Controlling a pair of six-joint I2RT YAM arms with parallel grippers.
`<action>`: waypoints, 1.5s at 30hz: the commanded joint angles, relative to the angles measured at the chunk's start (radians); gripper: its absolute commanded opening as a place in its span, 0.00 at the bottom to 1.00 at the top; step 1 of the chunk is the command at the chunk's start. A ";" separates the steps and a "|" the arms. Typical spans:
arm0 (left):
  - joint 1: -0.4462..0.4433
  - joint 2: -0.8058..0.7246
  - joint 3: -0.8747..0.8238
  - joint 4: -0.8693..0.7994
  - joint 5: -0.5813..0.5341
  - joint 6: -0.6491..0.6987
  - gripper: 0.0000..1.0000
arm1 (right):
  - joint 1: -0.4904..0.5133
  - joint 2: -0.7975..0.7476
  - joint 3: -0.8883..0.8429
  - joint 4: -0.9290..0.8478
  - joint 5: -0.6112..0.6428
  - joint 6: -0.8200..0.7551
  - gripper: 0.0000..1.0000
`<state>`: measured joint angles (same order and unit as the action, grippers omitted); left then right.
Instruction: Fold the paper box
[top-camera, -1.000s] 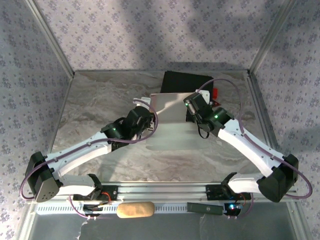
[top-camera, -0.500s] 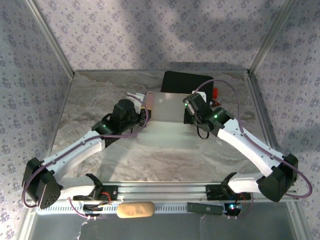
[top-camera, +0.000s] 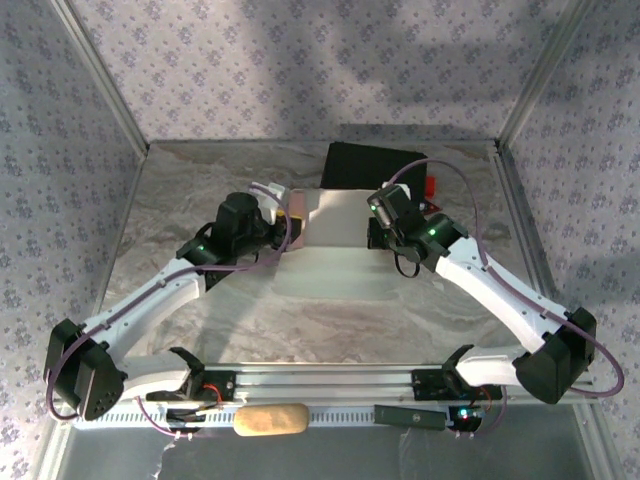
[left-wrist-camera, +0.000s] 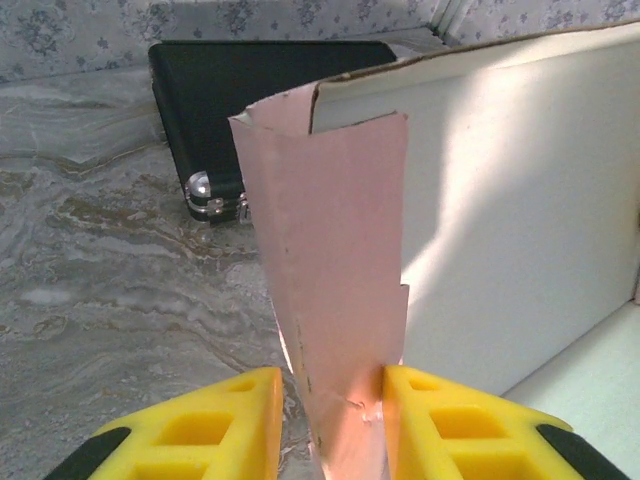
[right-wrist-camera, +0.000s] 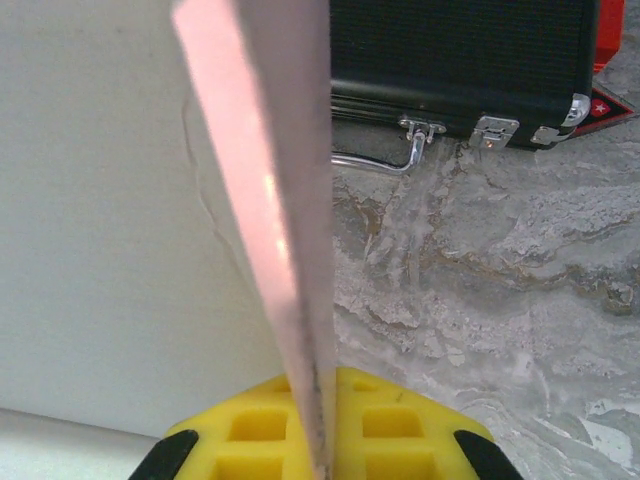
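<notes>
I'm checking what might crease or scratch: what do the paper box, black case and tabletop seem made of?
The paper box looks like thin card, matte pink on one face and whitish on the other, with a fibrous cut edge. The black case is probably a hard shell in finely textured black covering, with shiny metal latches and handle. The tabletop is marble-patterned and faintly glossy; stone or printed laminate, I cannot tell.

Pink on the outer face of the paper box, pale whitish on the inner face. Bright yellow on the left tool and the right tool. Black on the case at the far side, with silver clasps. Red on a small piece just right of it. Grey-brown marbling across the worktop. Lilac flower print over the walls.
</notes>
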<state>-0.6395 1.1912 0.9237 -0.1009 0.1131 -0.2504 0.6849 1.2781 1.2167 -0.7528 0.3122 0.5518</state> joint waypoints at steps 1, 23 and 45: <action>0.015 0.020 0.072 0.008 0.081 0.031 0.29 | -0.003 -0.006 0.030 -0.011 -0.024 -0.026 0.00; -0.002 0.097 0.074 0.062 0.091 0.027 0.30 | 0.003 -0.017 0.030 0.020 -0.090 -0.029 0.00; -0.005 0.096 0.044 0.118 0.098 0.031 0.23 | -0.034 -0.042 0.009 0.061 -0.237 -0.050 0.00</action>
<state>-0.6228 1.2812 0.9600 -0.0483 0.1387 -0.2321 0.6395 1.2526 1.2160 -0.7689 0.1783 0.5297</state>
